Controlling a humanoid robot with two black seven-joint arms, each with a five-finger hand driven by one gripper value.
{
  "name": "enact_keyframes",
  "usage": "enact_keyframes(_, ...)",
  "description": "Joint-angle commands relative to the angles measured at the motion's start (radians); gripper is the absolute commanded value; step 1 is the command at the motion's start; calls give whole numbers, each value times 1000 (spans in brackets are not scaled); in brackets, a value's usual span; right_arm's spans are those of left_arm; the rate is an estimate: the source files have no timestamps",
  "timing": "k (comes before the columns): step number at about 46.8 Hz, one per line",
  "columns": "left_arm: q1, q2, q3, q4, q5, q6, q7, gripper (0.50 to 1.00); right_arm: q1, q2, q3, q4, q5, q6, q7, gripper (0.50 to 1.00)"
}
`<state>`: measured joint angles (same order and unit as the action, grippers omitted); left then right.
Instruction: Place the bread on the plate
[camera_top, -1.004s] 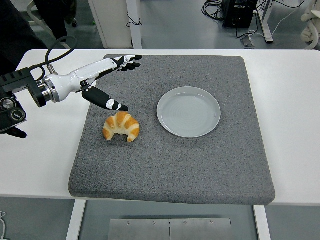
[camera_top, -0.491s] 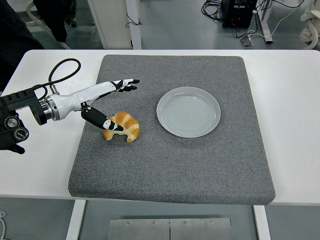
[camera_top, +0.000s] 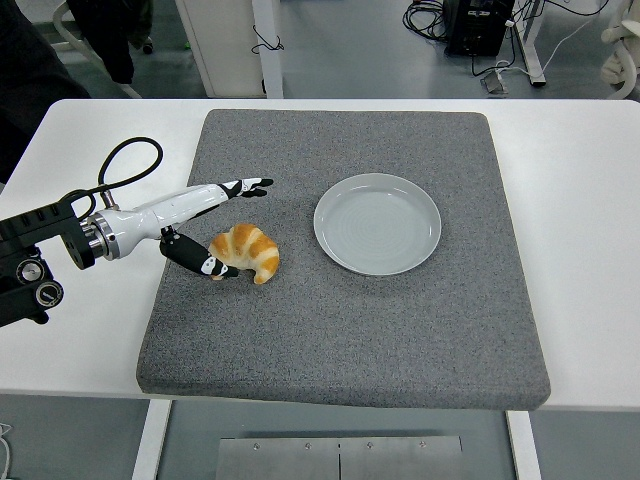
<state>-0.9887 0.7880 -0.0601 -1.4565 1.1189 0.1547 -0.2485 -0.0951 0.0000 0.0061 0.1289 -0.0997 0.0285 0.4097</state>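
Left hand (camera_top: 205, 222) open wide, thumb touching bread (camera_top: 245, 251) at its 9 o'clock edge, fingers (camera_top: 248, 186) stretched past its 12 o'clock, no grip. Bread on mat (camera_top: 400, 320), near plate's (camera_top: 377, 223) 8 o'clock, apart.

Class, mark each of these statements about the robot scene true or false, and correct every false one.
1. The bread lies on the grey mat. True.
2. The plate already holds the bread. False: the plate is empty and the bread lies to its left.
3. The left hand is at the bread, fingers spread, thumb at the bread's left end. True.
4. The right arm reaches over the plate. False: no right arm is in view.
5. The bread has been lifted off the mat. False: it rests on the mat, not yet grasped.
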Motion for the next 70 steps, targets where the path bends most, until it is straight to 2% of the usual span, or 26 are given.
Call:
enact_keyframes(1,8,-3,0,4,10,5,1,963,0,0,0,0,0,1,0,1000)
enact_keyframes(12,22,-32,6,50,82,39,23,963,0,0,0,0,0,1,0,1000)
enact_keyframes(20,18,-56,66,80,101,104,23,963,0,0,0,0,0,1,0,1000)
enact_keyframes(28,18,-81,69,104,99,118,23,963,0,0,0,0,0,1,0,1000)
enact_keyframes(31,19,-88,71,107,101,134,23,955,0,0,0,0,0,-1,0,1000)
enact_keyframes(33,19,-92,69,107,101,141,23,933,0,0,0,0,0,1,0,1000)
enact_keyframes(47,21,-111,71,113,101,151,21,875,0,0,0,0,0,1,0,1000)
enact_keyframes(51,21,-116,72,114,102,151,18,843,0,0,0,0,0,1,0,1000)
enact_keyframes(70,18,-118,91,114,117,151,14,861,0,0,0,0,0,1,0,1000)
